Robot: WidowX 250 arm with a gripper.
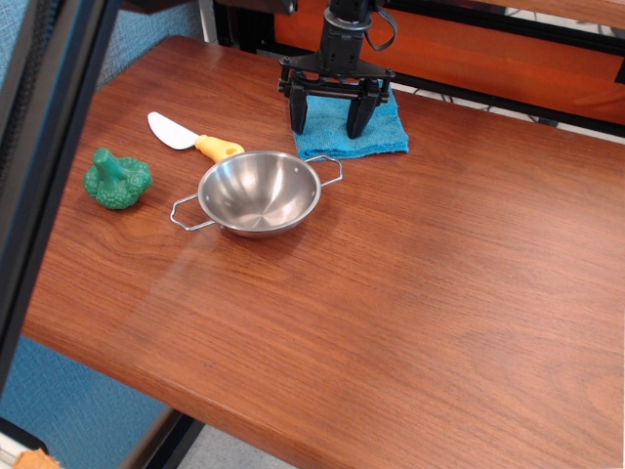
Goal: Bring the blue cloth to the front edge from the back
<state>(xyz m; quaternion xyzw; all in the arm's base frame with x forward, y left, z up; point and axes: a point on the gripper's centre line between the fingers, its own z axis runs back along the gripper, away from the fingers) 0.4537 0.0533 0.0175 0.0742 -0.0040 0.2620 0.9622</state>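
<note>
The blue cloth (376,135) lies folded flat at the back of the reddish-brown wood tabletop (439,293), just behind the steel bowl. My black gripper (329,122) hangs straight down over the cloth's left half, jaws open wide, fingertips (299,121) at or just above the cloth surface. It holds nothing. The gripper hides part of the cloth. The table's front edge (195,401) runs along the lower left, far from the cloth.
A steel bowl with two wire handles (258,191) sits directly in front of the cloth. A spatula with a yellow handle (186,138) and a green toy broccoli (117,179) lie to the left. A dark frame post (39,166) crosses the left side.
</note>
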